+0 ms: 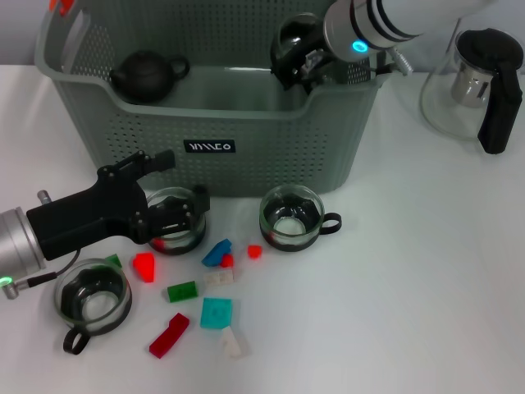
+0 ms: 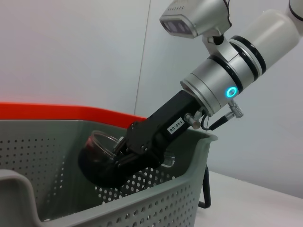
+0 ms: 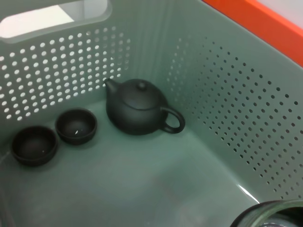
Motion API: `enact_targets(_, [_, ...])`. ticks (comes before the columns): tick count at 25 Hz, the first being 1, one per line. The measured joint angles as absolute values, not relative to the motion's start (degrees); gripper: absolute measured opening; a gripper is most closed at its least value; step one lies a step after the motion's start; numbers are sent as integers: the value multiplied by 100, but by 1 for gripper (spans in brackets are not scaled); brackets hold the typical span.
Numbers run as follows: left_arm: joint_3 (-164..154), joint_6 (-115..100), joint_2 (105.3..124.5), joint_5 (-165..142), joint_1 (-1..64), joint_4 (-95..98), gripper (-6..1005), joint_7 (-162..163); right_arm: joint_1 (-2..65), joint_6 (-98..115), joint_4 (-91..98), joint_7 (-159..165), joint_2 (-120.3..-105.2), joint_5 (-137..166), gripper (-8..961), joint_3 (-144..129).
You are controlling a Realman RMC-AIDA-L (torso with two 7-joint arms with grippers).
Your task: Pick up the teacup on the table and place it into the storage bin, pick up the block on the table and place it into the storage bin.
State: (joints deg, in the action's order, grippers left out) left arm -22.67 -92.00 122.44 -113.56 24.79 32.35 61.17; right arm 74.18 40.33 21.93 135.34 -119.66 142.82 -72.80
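Two tools at work, one teacup held in the bin

Two tools were engaged. The right tool [image 1: 302,59] reached down over the rear right corner of the storage bin [image 1: 246,123], its fingers clamped on a glass teacup [image 1: 291,43] held below the bin's rim; the left wrist view showed that teacup [image 2: 102,158] gripped inside the bin's upper edge, tilted. In the right wrist view the rim of the held cup [image 3: 270,215] showed at the frame's corner, and below it the bin floor carried a dark teapot [image 3: 137,111] and two small dark cups [image 3: 75,125] standing side by side near one perforated wall.

The left tool [image 1: 176,217] lay low over the counter [image 1: 394,287] in front of the bin, its black fingers open near a second glass teacup [image 1: 176,226]. A third glass teacup [image 1: 289,217] stood just to the right of it, and a fourth [image 1: 92,295] stood nearer the robot, beside the left arm.

Between these cups a scatter of small blocks lay on the counter: a red block [image 1: 144,265], a blue one [image 1: 216,252], a green one [image 1: 182,290], a teal one [image 1: 216,313] and a long red one [image 1: 169,335]. A glass jug [image 1: 476,86] with a black handle stood on the counter to the right of the bin.
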Motion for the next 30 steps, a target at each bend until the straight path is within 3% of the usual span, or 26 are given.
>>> enact_targets(17, [-2267,-9197,12243,-11353,2535,3235,934,6117,7462,4133,2197,13552,-11955,14291,73,-7325])
enact_targets(20, [-2267,-9194,12244,-11346,2541,3235,934,6117,7462,4133,2201,13568,-11947,14290,302,-7297])
enact_targets(30, [-2266,-9152,12252,-11292,2540,3235,935,6117,7156,5360,3426,13719,-11772,14285,504,-7029])
